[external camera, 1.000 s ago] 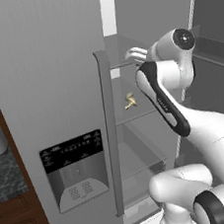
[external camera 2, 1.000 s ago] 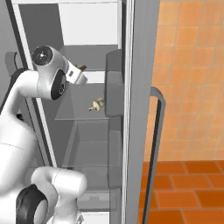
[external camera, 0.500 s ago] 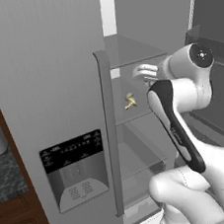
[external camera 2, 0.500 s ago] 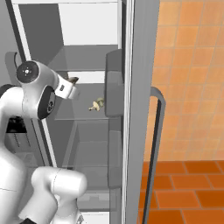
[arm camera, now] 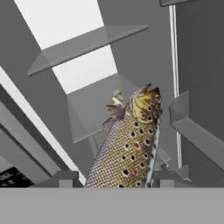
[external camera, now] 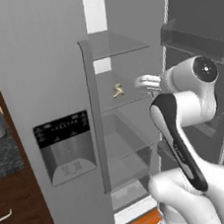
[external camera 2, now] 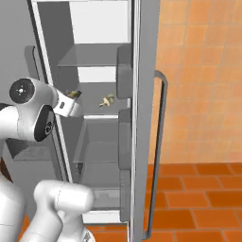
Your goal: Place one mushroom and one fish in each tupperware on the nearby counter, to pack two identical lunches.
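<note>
Fish (arm camera: 129,148) held lengthwise between my gripper's (arm camera: 113,178) two light fingers, in front of the open fridge (external camera: 53,66).

The fish is spotted, long and tapered, its head pointing away from me toward the glass shelves. My fingers are partly closed on its body around the thick middle. I judge it slick and somewhat floppy, so a hold at the thick middle is steadier. A small mushroom (external camera: 117,90) sits on the middle shelf (external camera: 132,97) beyond. The dark counter (external camera: 2,156) lies off to the left.
</note>
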{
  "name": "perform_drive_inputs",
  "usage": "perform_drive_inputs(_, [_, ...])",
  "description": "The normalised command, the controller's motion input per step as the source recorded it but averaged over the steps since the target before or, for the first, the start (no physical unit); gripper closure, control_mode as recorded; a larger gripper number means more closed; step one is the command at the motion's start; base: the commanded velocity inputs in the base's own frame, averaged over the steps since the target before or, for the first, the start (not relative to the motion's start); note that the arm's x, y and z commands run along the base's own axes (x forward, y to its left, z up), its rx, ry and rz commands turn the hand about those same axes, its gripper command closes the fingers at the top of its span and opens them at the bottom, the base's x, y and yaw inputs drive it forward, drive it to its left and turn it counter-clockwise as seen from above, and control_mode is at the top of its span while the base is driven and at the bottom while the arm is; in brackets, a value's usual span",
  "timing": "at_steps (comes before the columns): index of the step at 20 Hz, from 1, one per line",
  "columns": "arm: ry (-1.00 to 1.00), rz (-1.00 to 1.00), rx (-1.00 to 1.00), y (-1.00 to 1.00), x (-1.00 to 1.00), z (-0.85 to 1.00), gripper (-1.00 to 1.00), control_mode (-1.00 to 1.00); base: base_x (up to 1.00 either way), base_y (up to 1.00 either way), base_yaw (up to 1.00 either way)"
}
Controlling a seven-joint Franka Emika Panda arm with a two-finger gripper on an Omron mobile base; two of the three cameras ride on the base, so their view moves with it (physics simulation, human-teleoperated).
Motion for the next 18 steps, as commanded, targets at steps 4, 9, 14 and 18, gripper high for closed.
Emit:
perform_drive_inputs(4, [0.00,0.00,0.00,0.00,0.00,0.00,1.00,1.00,-0.95,0.77,0.05])
perform_drive_inputs(9, [0.00,0.00,0.00,0.00,0.00,0.00,1.00,1.00,-0.70,1.00,0.09])
perform_drive_inputs(14, [0.00,0.00,0.00,0.00,0.00,0.00,1.00,1.00,-0.41,1.00,0.21])
perform_drive_inputs(18, [0.00,0.00,0.00,0.00,0.00,0.00,1.00,1.00,-0.28,1.00,0.33])
